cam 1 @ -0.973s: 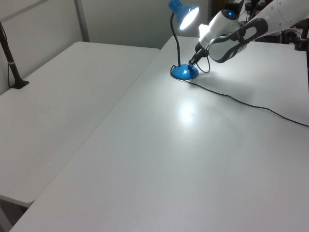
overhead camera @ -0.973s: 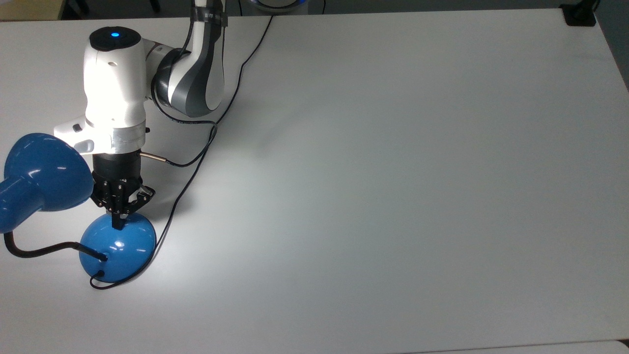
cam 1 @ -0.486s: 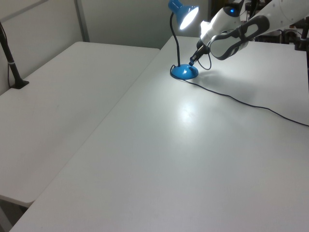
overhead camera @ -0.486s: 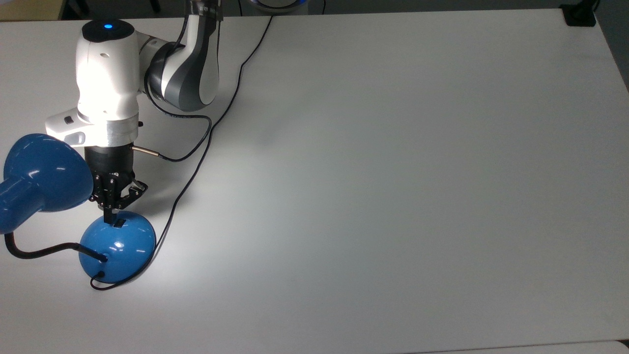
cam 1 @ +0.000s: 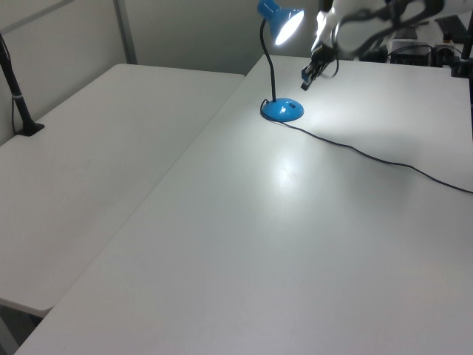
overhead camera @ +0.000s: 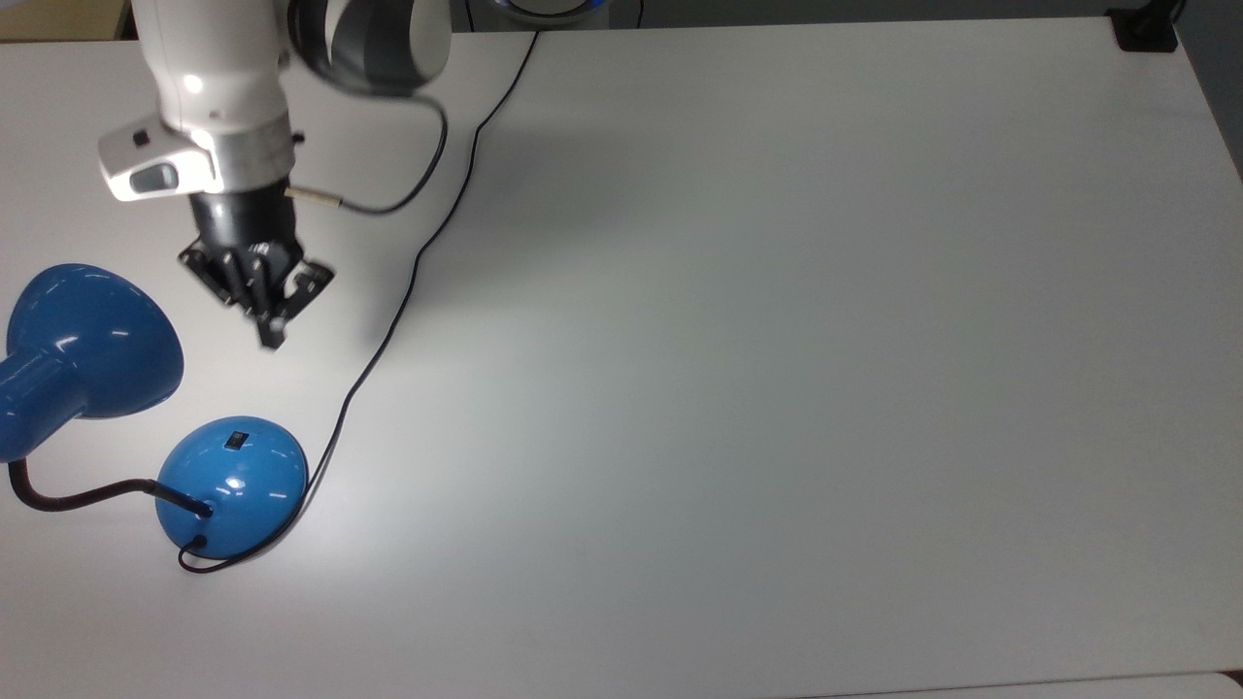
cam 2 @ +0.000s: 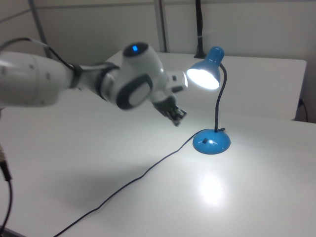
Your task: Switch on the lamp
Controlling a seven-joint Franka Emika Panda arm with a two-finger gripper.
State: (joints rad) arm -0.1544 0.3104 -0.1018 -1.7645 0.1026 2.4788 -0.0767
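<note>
Lamp (overhead camera: 231, 485) stands lit on the white counter (overhead camera: 777, 388), dome base below the end effector (overhead camera: 273, 340) in the top view, well apart. End effector hangs in the air, fingers pressed together, holding nothing. Shade cut off at the top view's left edge.

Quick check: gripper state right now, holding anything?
Gripper: jaws shut, holding nothing, raised clear of the lamp, which is lit.

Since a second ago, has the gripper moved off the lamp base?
Yes. In the top view the gripper has pulled away toward the top edge, clear of the lamp, which stayed put.
</note>
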